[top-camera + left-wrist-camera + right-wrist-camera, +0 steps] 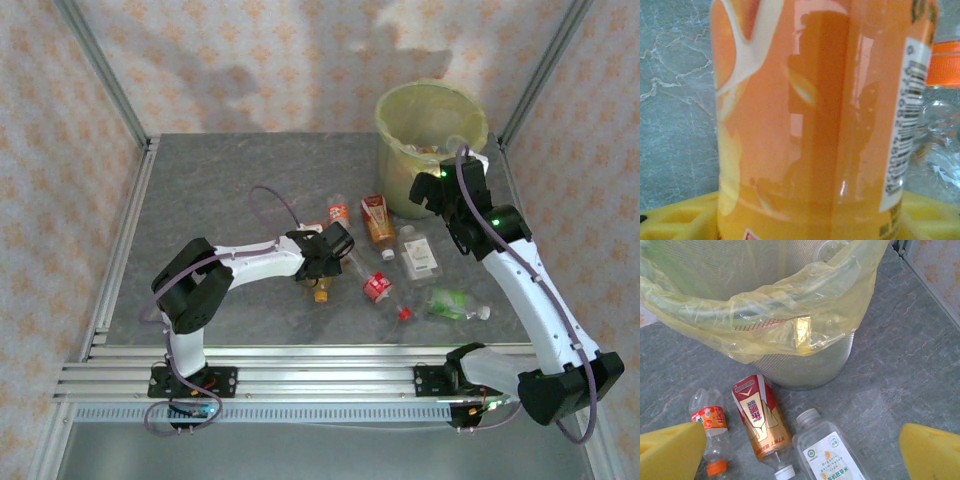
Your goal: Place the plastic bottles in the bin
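Observation:
My left gripper [325, 258] is low over the table's middle, shut on an orange-labelled bottle [805, 125] whose end sticks out toward me [320, 290]. That bottle sits between the yellow pads [675, 220]. My right gripper [440, 190] hangs open beside the bin [395, 150], its pads [670, 450] wide apart with nothing between them. Under it lie a red-and-gold bottle [760, 422], a clear white-labelled bottle [832, 455] and a clear bottle with an orange cap [710, 432]. The bin's mesh wall [805, 365] and yellowish bag [765, 315] stand just beyond them.
More bottles lie on the grey table [220, 200]: a red-labelled one [377, 287] and a green one [450, 303] near the front, with a red cap [405, 313] between them. Frame posts [105, 75] stand at the back corners. A clear bottle with an orange cap [942, 62] lies right of the held one.

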### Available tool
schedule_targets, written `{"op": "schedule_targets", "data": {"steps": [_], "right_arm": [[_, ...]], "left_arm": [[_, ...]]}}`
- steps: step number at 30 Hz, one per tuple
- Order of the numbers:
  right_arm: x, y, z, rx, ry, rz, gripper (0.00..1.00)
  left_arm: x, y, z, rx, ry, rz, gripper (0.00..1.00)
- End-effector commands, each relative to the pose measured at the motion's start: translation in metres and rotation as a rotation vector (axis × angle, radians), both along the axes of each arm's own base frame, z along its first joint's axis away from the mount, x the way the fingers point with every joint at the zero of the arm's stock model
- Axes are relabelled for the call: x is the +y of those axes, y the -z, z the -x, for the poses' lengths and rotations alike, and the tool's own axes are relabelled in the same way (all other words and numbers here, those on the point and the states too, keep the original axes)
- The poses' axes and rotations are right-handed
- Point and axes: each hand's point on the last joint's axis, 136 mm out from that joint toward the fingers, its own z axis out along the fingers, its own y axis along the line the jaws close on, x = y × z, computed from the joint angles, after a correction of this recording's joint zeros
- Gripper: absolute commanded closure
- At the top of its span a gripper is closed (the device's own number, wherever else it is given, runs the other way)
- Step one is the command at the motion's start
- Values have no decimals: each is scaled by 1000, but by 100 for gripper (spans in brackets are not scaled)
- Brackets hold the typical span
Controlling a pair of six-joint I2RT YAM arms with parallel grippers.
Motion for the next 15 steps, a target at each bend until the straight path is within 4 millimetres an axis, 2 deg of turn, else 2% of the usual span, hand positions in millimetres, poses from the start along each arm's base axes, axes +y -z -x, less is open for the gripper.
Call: {"op": "schedule_targets", "data": {"steps": [1,6,15], "right_arm": [[1,-1,-1,-12,2,-8,1],[2,-2,0,-14,-2,-16,1],[12,-7,-3,-24,-45,-48,1]], "left_arm": [[5,-13,-2,-37,-17,-15,33],[12,-24,-4,-74,-21,-35,33],[31,-63,-11,-211,33,-99,33]]}}
